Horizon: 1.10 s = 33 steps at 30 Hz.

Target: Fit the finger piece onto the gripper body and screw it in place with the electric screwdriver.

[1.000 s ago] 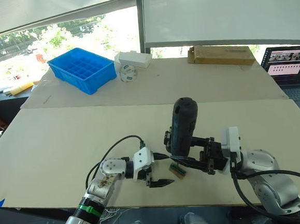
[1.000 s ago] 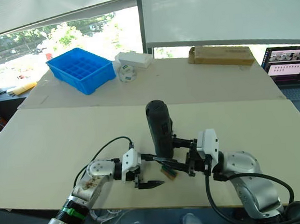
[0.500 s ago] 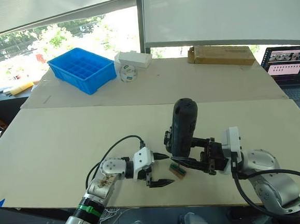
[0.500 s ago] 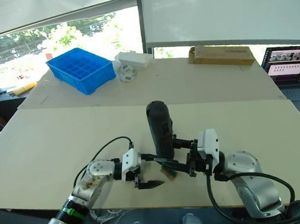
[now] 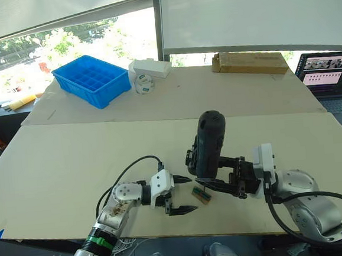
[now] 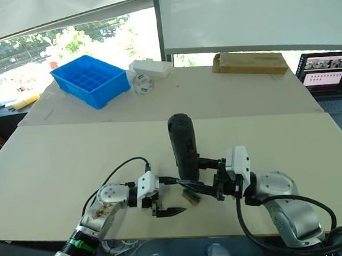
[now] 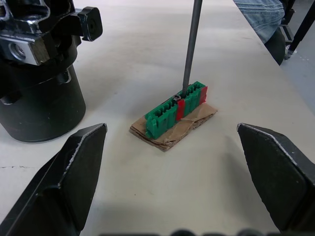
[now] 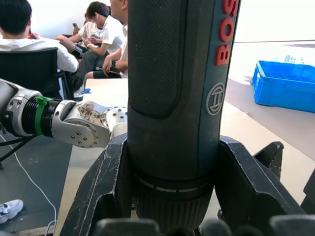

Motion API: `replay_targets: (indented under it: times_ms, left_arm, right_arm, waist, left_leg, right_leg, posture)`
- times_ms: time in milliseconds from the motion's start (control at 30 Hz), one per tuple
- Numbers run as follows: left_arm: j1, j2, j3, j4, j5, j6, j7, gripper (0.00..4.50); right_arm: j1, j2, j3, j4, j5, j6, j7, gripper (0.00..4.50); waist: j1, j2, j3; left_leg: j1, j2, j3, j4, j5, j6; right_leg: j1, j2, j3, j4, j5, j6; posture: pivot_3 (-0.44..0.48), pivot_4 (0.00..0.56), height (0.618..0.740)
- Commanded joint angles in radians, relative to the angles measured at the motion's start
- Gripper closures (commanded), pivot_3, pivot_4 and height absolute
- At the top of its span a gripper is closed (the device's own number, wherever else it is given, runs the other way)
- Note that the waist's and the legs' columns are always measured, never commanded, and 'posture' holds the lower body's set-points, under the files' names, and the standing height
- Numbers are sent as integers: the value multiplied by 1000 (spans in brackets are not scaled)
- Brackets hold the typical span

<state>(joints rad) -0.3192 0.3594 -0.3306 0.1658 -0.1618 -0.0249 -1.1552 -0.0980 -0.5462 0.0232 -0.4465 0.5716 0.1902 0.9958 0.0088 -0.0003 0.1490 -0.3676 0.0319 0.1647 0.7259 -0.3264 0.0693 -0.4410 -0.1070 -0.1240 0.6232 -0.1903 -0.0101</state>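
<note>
- Electric screwdriver [image 5: 208, 147]: standing upright, clamped between the fingers of the right gripper [image 5: 217, 173]; in the left wrist view its thin metal bit [image 7: 191, 44] is reaching down onto the top of a small green-and-brown block [image 7: 175, 114] lying just below that gripper.
- Left gripper [image 5: 177, 194]: hovering low over the table [image 5: 61, 166] with its fingers spread wide apart, holding nothing; the block is sitting just ahead of it, between the two fingertips' lines of reach.
- Gripper body [image 7: 39, 78]: its round black base is standing on the table just beside the left gripper, close to the block, on the far side of the right gripper's fingers.
- Finger piece: cannot be told apart in these pictures.
- Step in hand, as a judgement: the bit appears to be picking a screw up from the block; fitting and driving are not yet done.
- Next move, as a judgement: lifting the bit straight up, then carrying it across to the gripper body without tilting.
- Edges and room: the near table edge is running close under both grippers, leaving little margin that way; wide bare tabletop is lying beyond them, with a blue bin [image 5: 93, 78] and a laptop [image 5: 327, 75] well apart.
</note>
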Motion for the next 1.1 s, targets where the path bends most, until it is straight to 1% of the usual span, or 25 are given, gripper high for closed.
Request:
replay_targets:
  times_ms: [33, 367, 833, 1100]
  left_arm:
    - [19, 4, -22, 16, 8, 18, -7, 22]
    - [-1, -9, -27, 23, 13, 34, 1, 22]
    - [27, 8, -21, 15, 9, 15, -6, 22]
    - [5, -5, -28, 9, 11, 43, 2, 22]
  right_arm:
    - [-20, -11, -33, -29, 42, 10, 2, 2589]
    - [-36, -20, -45, -29, 63, 38, 3, 2589]
    - [-37, -36, -58, -38, 81, 42, 7, 2589]
    - [-51, -18, -66, -40, 83, 39, -3, 2589]
  waist:
    - [0, 0, 0]
    - [4, 0, 0]
    - [1, 0, 0]
    - [2, 0, 0]
  left_leg:
    - [0, 0, 0, 0, 0, 0]
    - [0, 0, 0, 1, -1, 1]
    - [0, 0, 0, 1, -1, 2]
    - [0, 0, 0, 1, -1, 2]
  right_leg:
    - [0, 0, 0, 0, 0, 0]
    - [0, -1, 0, 0, 0, 0]
    - [0, -1, 0, 0, 0, 0]
    - [0, -1, 0, 0, 0, 0]
  posture:
    - [0, 150, 740]
    - [0, 150, 740]
    - [0, 150, 740]
    - [0, 150, 740]
